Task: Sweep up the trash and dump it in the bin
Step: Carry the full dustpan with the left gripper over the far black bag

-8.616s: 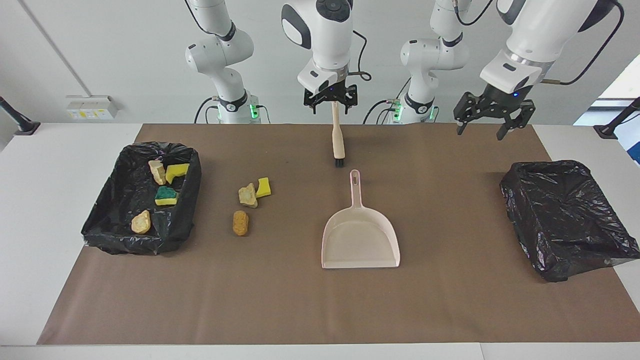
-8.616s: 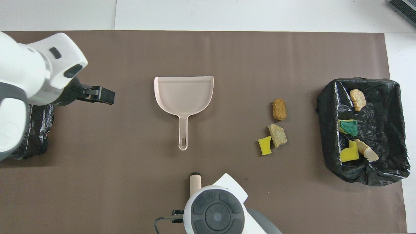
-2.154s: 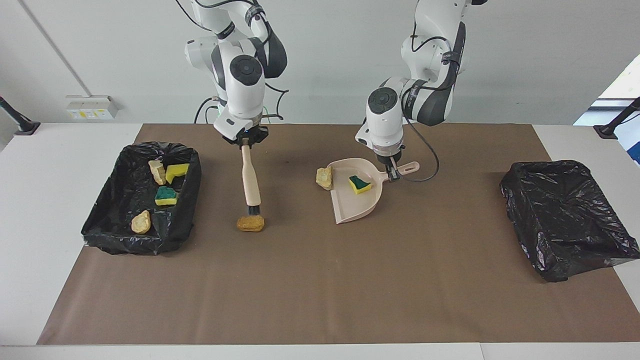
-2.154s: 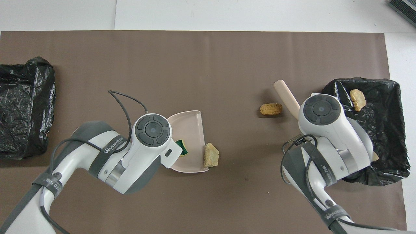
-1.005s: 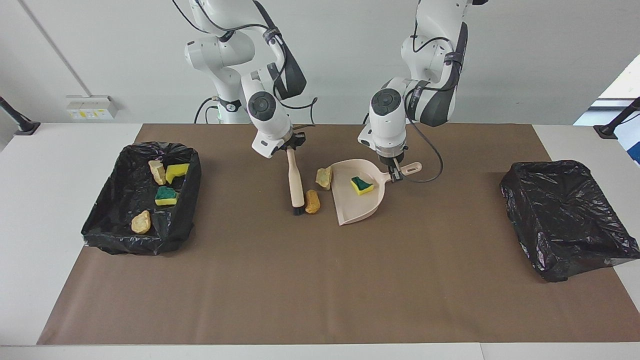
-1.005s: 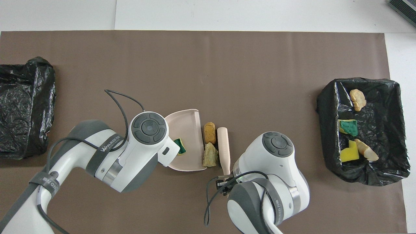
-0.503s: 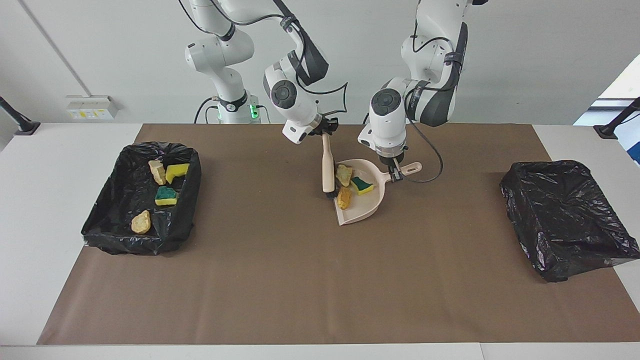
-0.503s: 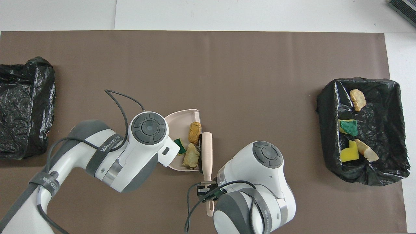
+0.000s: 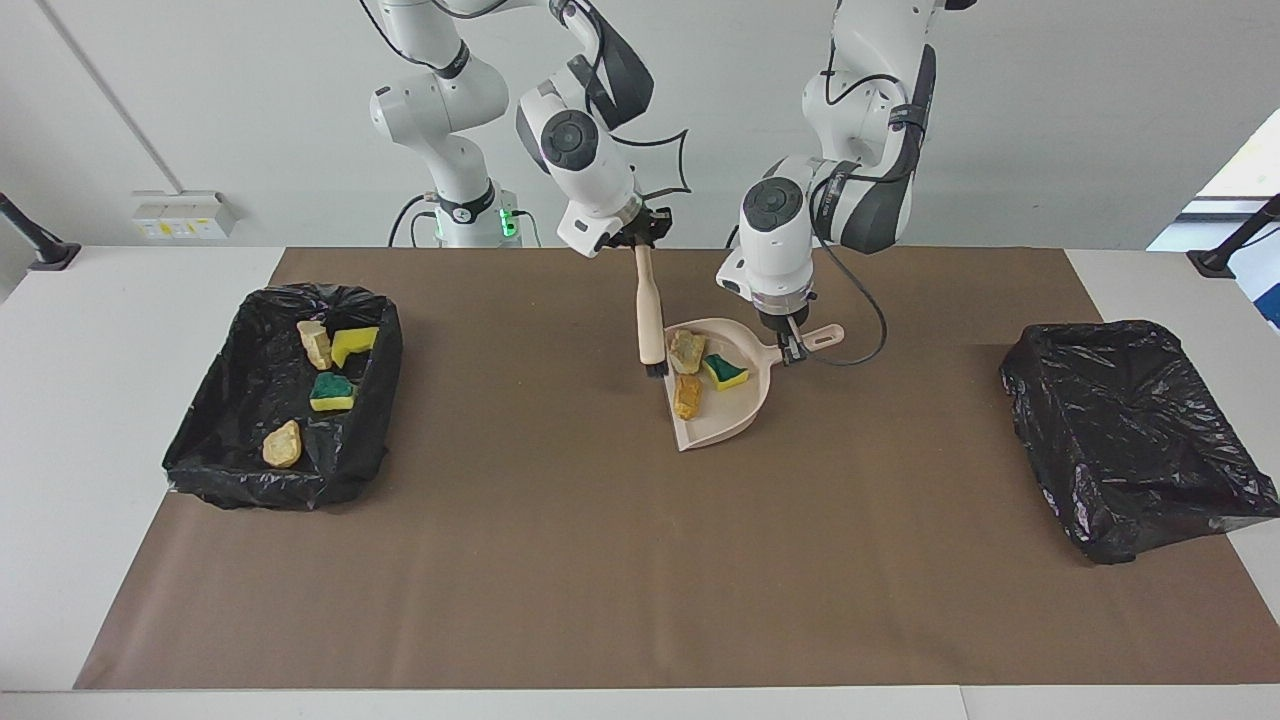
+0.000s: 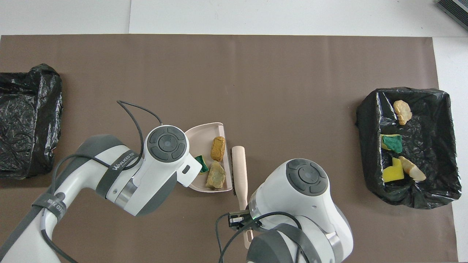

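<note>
three pieces of trash [image 9: 701, 372] lay in the dustpan [image 9: 735, 415], its handle gripped by the left hand [image 9: 788, 345]. the brush [image 9: 650, 330] was gripped by the right hand [image 9: 636, 238] beside the dustpan's mouth. sweeping looked done; next, the dustpan should be carried level to a bin [image 9: 1135, 440].
</note>
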`<state>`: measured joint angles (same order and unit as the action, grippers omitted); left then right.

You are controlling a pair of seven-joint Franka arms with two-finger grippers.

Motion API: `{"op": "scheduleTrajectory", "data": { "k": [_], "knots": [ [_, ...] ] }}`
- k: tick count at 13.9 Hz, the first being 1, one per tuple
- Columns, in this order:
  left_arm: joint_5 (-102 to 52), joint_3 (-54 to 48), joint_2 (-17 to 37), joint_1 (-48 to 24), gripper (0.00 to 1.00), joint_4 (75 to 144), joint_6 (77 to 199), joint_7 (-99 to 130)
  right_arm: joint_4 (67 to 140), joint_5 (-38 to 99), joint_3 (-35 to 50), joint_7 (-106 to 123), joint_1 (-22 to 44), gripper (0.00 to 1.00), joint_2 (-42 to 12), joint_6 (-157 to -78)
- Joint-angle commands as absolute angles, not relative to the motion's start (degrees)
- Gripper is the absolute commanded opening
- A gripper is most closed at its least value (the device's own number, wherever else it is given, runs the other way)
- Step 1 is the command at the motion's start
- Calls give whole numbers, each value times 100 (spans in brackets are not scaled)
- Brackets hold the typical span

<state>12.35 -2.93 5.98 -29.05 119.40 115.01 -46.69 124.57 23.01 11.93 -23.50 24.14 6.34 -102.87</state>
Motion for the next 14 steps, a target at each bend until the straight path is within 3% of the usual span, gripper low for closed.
{"op": "scheduleTrajectory", "data": {
  "k": [1, 4, 11, 14],
  "knots": [
    [1283, -325, 466, -2734, 0, 12138, 11812, -4937, 12839, 1566, 1274, -2584, 2382, 0, 1123, -9854],
    [916, -316, 589, -2418, 0, 12041, 12111, -6097, 13333, 1643, 1301, -3406, 2591, 0, 1424, -10063],
    [18, -325, 194, -1057, 0, 11567, 11849, -7777, 13807, 1907, 1301, -4447, 3822, 0, 933, -11634],
    [-183, -316, 132, -118, 0, 11138, 11366, -8513, 13896, 1907, 1301, -4649, 4069, 0, 782, -12172]
  ]
}}
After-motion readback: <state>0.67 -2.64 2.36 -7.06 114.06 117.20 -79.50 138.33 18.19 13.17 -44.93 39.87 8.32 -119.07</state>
